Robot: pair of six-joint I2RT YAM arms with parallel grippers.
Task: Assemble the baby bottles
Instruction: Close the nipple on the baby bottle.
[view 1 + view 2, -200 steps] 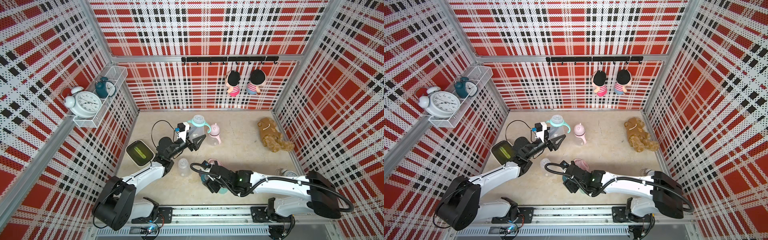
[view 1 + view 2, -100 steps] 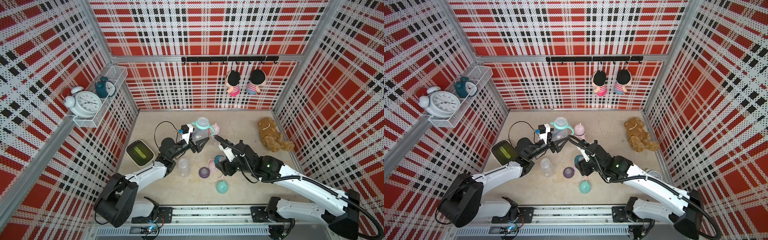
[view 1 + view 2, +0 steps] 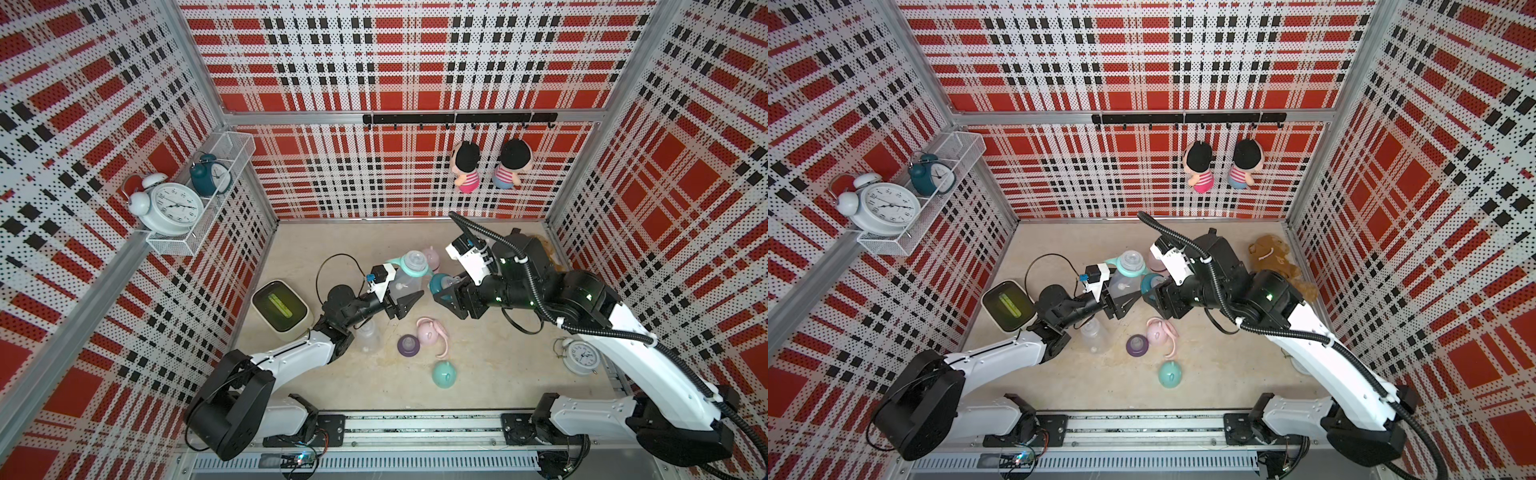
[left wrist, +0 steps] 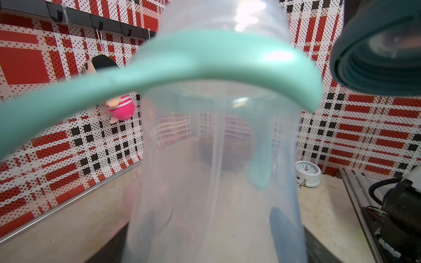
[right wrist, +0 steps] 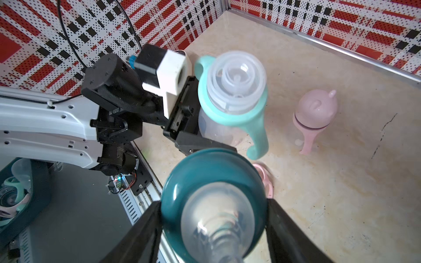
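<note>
- Here the left fingers (image 3: 407,299) are closed wide on the lower body of a clear bottle (image 3: 404,279). It is held upright with its neck open.
- A mint handle ring (image 5: 232,118) sits round the bottle's shoulder. Whether the bottle's base touches the desk (image 3: 498,374) cannot be told.
- The right fingers (image 5: 283,230) grip a dark teal nipple collar (image 5: 200,175) by its rim, one finger on either side, with its clear nipple pointing toward the wrist camera.
- The collar hangs just beside the open neck, on the right arm's side. It is apart from the neck and not on the thread.
- Just beyond both pairs of fingers, toward the back wall, a pink bottle (image 3: 432,258) stands capped with an eared dome.
- Toward the robot's base from the fingers, a pink dome cap (image 3: 428,332) lies on the desk touching a pink handle ring (image 3: 442,347).
- A purple nipple collar (image 3: 407,345) lies just beside that cap, and a teal dome cap (image 3: 444,374) lies farther out the same way.
- A bare bottle body (image 3: 368,337) stands close against the left forearm.
- Farther out are a green-topped white box (image 3: 282,309) beside the left arm and a white alarm clock (image 3: 579,355) under the right arm.
- A brown plush toy (image 3: 1273,257) lies behind the right arm.
</note>
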